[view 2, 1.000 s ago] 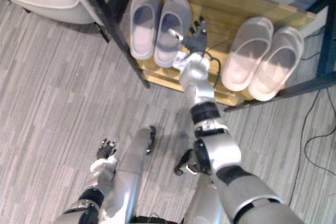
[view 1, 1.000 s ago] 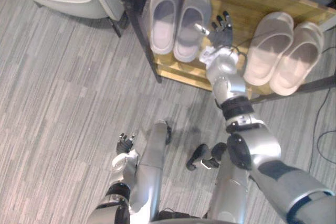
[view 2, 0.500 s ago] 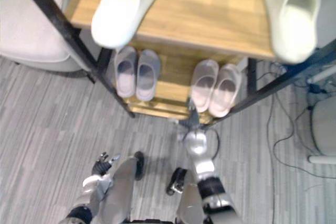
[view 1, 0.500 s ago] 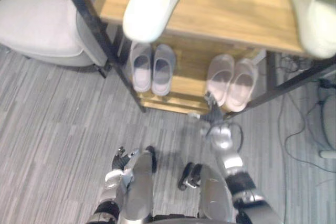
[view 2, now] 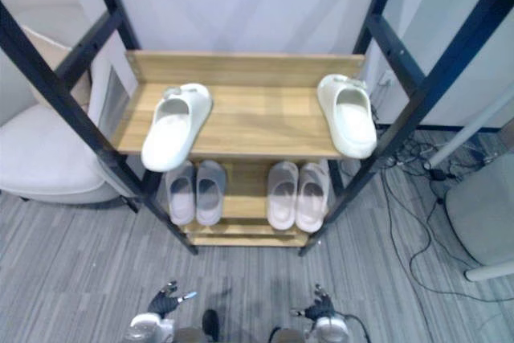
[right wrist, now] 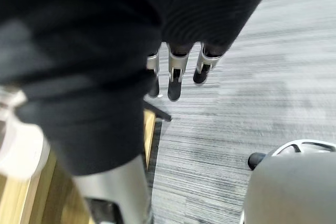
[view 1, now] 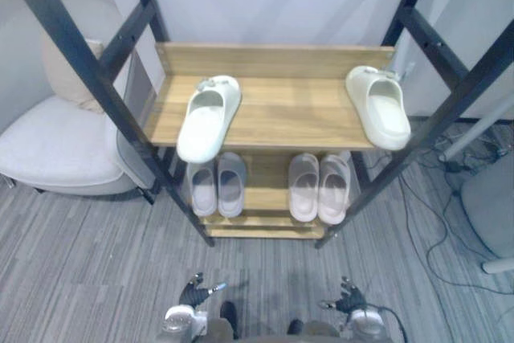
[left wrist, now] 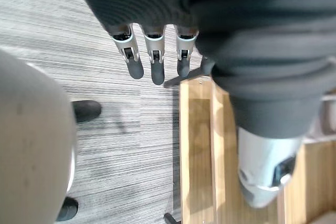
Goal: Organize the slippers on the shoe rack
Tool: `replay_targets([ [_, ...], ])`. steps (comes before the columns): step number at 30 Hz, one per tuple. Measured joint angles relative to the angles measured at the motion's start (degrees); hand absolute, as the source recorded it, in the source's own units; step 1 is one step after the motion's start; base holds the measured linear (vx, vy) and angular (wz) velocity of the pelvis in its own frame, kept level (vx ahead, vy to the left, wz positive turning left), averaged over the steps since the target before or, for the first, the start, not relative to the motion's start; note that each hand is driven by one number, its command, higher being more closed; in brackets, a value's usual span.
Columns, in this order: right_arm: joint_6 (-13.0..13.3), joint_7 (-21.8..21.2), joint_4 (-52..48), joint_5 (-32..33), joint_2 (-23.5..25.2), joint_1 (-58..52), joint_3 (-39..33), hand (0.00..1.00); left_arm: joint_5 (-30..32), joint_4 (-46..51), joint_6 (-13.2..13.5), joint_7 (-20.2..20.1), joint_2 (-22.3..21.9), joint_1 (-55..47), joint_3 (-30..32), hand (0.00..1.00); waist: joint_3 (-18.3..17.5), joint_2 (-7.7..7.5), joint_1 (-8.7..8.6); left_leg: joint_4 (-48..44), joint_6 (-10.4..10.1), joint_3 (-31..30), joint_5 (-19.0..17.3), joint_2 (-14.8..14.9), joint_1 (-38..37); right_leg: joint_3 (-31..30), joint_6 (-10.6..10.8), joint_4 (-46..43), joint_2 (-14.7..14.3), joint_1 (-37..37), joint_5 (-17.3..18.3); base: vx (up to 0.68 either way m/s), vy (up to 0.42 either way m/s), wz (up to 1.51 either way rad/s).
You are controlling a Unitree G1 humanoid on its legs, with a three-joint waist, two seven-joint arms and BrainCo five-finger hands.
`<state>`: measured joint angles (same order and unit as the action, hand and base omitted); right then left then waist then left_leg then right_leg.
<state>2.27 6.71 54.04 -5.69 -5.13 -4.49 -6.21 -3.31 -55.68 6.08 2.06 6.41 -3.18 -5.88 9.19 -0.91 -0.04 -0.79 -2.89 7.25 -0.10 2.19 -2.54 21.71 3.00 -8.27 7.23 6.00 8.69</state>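
Note:
The wooden shoe rack [view 1: 277, 60] stands before me. Two white slippers lie far apart on its upper shelf, one at the left [view 1: 207, 118] overhanging the front edge and one at the right [view 1: 379, 108]. A grey pair [view 1: 217, 188] and a pale pink pair [view 1: 320, 187] sit side by side on the lower shelf. My left hand [view 1: 193, 293] and right hand [view 1: 347, 300] hang low over the floor in front of the rack. Both are open and hold nothing. The straight fingers [left wrist: 152, 61] show in the left wrist view, and the right hand's fingers [right wrist: 176, 74] in its own wrist view.
Black slanted posts [view 1: 76, 50] frame the rack on both sides. A white armchair [view 1: 56, 150] stands to its left. Cables [view 1: 438, 222] trail over the striped grey floor at the right, beside a pale grey rounded object [view 1: 491, 214].
The camera has pulled up and back, so both shelves now show. My right hand has left the lower shelf beside the grey pair and hangs low.

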Motion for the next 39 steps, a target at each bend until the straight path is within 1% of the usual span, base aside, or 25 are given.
replay_targets([
  [3,0.1,0.0,1.5,1.7,0.1,0.2,-0.4,0.0,1.3,-0.2,0.2,0.0,-0.1,0.3,-1.0,0.0,-0.4,0.13,0.01,1.4,-0.1,0.1,0.8,0.1,-0.9,-0.2,-0.2,1.3,-0.4,0.6,-0.7,-0.01,-0.007,-0.04],
  [4,0.5,0.0,2.2,1.8,0.1,0.5,-0.4,0.0,3.5,-0.3,0.4,0.1,0.2,0.6,-2.6,0.0,-0.4,0.21,-0.05,3.0,-0.1,0.2,1.6,0.2,-2.2,-0.5,-0.2,2.4,-0.9,1.5,-1.3,-0.04,-0.013,-0.05],
  [5,0.5,0.0,2.3,1.8,0.2,0.5,-0.4,0.0,3.9,-0.4,0.5,0.1,0.2,0.7,-3.1,0.0,-0.4,0.21,-0.04,3.2,-0.1,0.2,1.7,0.2,-2.5,-0.6,-0.3,2.6,-0.9,1.7,-1.4,-0.08,-0.01,-0.09],
  [7,0.7,0.0,3.1,1.8,0.2,0.8,-0.5,0.0,5.0,-0.2,0.8,0.1,0.3,0.9,-6.2,0.0,-0.6,0.29,-0.07,4.7,0.0,0.7,2.5,0.3,-3.8,-1.2,-0.4,3.3,-1.2,2.3,-1.8,-0.06,0.007,-0.11],
  [8,0.7,0.1,3.2,1.8,0.2,0.8,-0.5,0.0,5.6,1.1,0.9,0.1,0.6,1.0,-9.8,0.0,-0.8,0.48,-0.07,4.9,0.1,0.9,2.7,0.3,-3.7,-1.4,-0.4,3.9,-1.3,2.3,-2.3,-0.04,0.014,-0.09],
  [9,0.7,0.1,3.2,1.8,0.2,0.8,-0.5,0.0,5.6,1.6,0.9,0.1,0.7,1.0,-10.6,0.0,-0.8,0.51,-0.08,4.9,0.1,0.9,2.7,0.3,-3.7,-1.5,-0.4,4.0,-1.3,2.3,-2.3,-0.04,0.018,-0.09],
  [10,0.7,0.1,3.2,1.8,0.2,0.8,-0.5,0.0,6.0,3.6,0.8,0.1,0.8,0.9,-13.9,0.0,-1.0,0.77,-0.08,5.2,0.2,1.0,2.9,0.2,-3.7,-1.6,-0.3,4.5,-1.4,2.3,-2.7,-0.04,0.034,-0.01],
  [12,0.7,0.1,3.2,1.8,0.1,0.8,-0.6,0.0,6.6,12.5,1.0,-0.4,0.8,0.8,-22.4,0.0,-1.3,1.34,-0.15,6.6,0.6,0.6,3.6,-0.1,-3.9,-1.4,0.1,5.4,-1.4,2.3,-3.3,-0.04,0.046,0.05],
  [13,0.7,0.1,3.3,1.8,0.2,0.8,-0.6,0.0,6.6,13.7,1.1,-0.7,0.8,0.8,-23.3,0.0,-1.3,1.34,-0.15,6.6,0.6,0.5,3.7,-0.1,-3.8,-1.3,0.1,5.6,-1.4,2.4,-3.4,-0.02,0.038,0.08],
  [15,0.8,0.2,3.3,2.0,0.6,0.9,-0.6,0.0,6.7,21.3,2.0,-2.8,0.8,0.9,-29.3,0.0,-1.4,1.42,-0.26,6.6,0.8,-0.1,3.8,-0.5,-3.9,-0.8,0.5,6.3,-1.3,3.0,-3.6,0.0,0.029,0.11],
  [16,0.9,0.2,3.3,2.0,0.6,0.9,-0.5,0.0,6.7,22.1,2.1,-3.0,0.8,1.0,-29.9,0.0,-1.4,1.43,-0.3,6.7,0.8,-0.2,3.8,-0.5,-4.0,-0.8,0.5,6.5,-1.3,3.2,-3.7,0.01,0.022,0.08],
  [18,1.3,0.2,3.6,2.4,0.6,0.8,-0.4,0.0,6.4,28.5,2.6,-4.7,1.0,1.4,-35.2,0.0,-2.1,1.92,-0.32,6.7,0.8,-0.3,3.8,-0.7,-3.9,-0.7,0.6,6.6,-1.3,3.2,-3.7,0.0,0.0,0.0],
  [21,1.7,0.3,3.6,2.4,0.6,0.7,-0.1,0.0,4.1,36.4,3.4,-5.0,1.4,3.1,-38.9,0.0,-2.3,2.32,-0.46,6.7,0.8,-0.6,3.8,-0.7,-3.8,-0.5,0.3,6.7,-1.3,3.3,-3.8,0.02,0.001,0.03],
  [23,1.8,0.4,3.6,2.4,0.6,0.7,0.2,0.0,3.0,39.5,3.8,-5.0,1.3,4.0,-39.2,0.0,-2.4,2.34,-0.5,6.7,0.8,-0.7,3.8,-0.7,-3.8,-0.4,0.2,6.8,-1.3,3.3,-3.9,0.01,0.0,0.02],
  [24,1.8,0.6,3.6,2.4,0.5,0.6,0.7,0.0,1.9,43.2,4.6,-4.7,1.3,5.5,-39.0,0.0,-2.6,2.3,-0.5,6.7,0.8,-0.7,3.8,-0.7,-3.7,-0.3,0.1,7.0,-1.4,3.3,-3.9,0.0,0.0,0.0],
  [26,1.8,0.8,3.5,2.4,0.3,0.5,2.1,0.0,0.1,47.2,5.0,-4.3,1.3,8.0,-38.2,0.0,-3.3,2.21,-0.51,6.7,0.8,-0.7,3.8,-0.8,-3.6,-0.3,0.0,7.6,-1.6,3.5,-4.0,0.04,-0.006,-0.01],
  [27,1.8,0.8,3.5,2.3,0.3,0.4,2.2,0.0,-0.3,47.8,5.0,-4.2,1.3,8.5,-37.9,0.0,-3.4,2.21,-0.51,6.7,0.8,-0.7,3.7,-0.8,-3.6,-0.3,0.0,7.7,-1.6,3.5,-4.0,0.05,-0.009,0.02],
  [29,1.8,0.8,3.3,2.3,0.3,0.4,3.1,0.0,-1.4,50.8,5.5,-1.9,1.4,12.8,-34.6,0.0,-3.6,2.11,-0.67,6.7,0.8,-1.0,3.7,-0.9,-3.6,-0.1,-0.1,8.6,-1.8,4.1,-4.3,0.04,-0.009,0.04],
  [30,1.8,0.8,3.3,2.3,0.3,0.4,3.2,0.0,-1.4,51.0,5.5,-1.8,1.4,13.2,-34.1,0.0,-3.6,2.11,-0.67,6.7,0.8,-1.0,3.7,-0.9,-3.6,-0.1,-0.1,8.6,-1.8,4.1,-4.3,0.0,0.0,0.0],
  [32,1.8,0.7,3.2,2.3,0.1,0.6,4.2,0.0,-1.4,52.6,5.9,0.7,1.9,17.2,-28.5,0.0,-3.7,2.06,-0.71,6.7,0.6,-0.9,3.5,-0.7,-3.6,-0.2,-0.2,8.7,-2.1,4.1,-4.4,0.0,0.0,0.0],
  [33,1.8,0.7,3.2,2.3,0.1,0.7,4.2,0.0,-1.4,52.7,5.9,1.0,2.0,17.5,-27.9,0.0,-3.7,2.06,-0.72,6.7,0.5,-0.9,3.5,-0.7,-3.6,-0.2,-0.2,8.7,-2.1,4.1,-4.4,0.0,0.0,0.0],
  [35,1.7,0.6,3.2,2.2,0.0,0.9,4.2,0.0,-1.2,52.8,6.0,3.7,2.3,20.6,-23.0,0.0,-3.7,2.01,-0.83,6.7,0.5,-0.9,3.5,-0.7,-3.6,-0.2,-0.3,9.0,-2.2,4.2,-4.6,0.0,0.0,0.0],
  [37,1.7,0.5,3.2,2.1,0.0,1.0,4.2,0.0,-1.1,52.8,6.1,4.6,3.1,21.9,-21.2,0.0,-3.7,1.96,-0.86,6.7,0.5,-0.9,3.5,-0.7,-3.6,-0.3,-0.3,9.4,-2.2,4.3,-4.8,0.0,0.001,-0.03],
  [38,1.7,0.3,3.2,1.9,0.0,1.0,4.1,0.0,-0.7,52.7,6.1,5.6,4.1,23.4,-19.2,0.0,-3.7,1.92,-0.94,6.7,0.5,-0.6,3.5,-0.7,-3.5,-0.4,-0.4,10.0,-2.3,4.4,-5.2,0.0,0.003,-0.07],
  [39,1.7,0.3,3.2,1.8,0.0,1.0,4.1,0.0,-0.7,52.7,6.1,5.6,4.2,23.6,-18.8,0.0,-3.7,1.91,-0.96,6.7,0.5,-0.5,3.5,-0.7,-3.5,-0.4,-0.3,10.0,-2.3,4.4,-5.3,0.0,0.01,-0.1],
])
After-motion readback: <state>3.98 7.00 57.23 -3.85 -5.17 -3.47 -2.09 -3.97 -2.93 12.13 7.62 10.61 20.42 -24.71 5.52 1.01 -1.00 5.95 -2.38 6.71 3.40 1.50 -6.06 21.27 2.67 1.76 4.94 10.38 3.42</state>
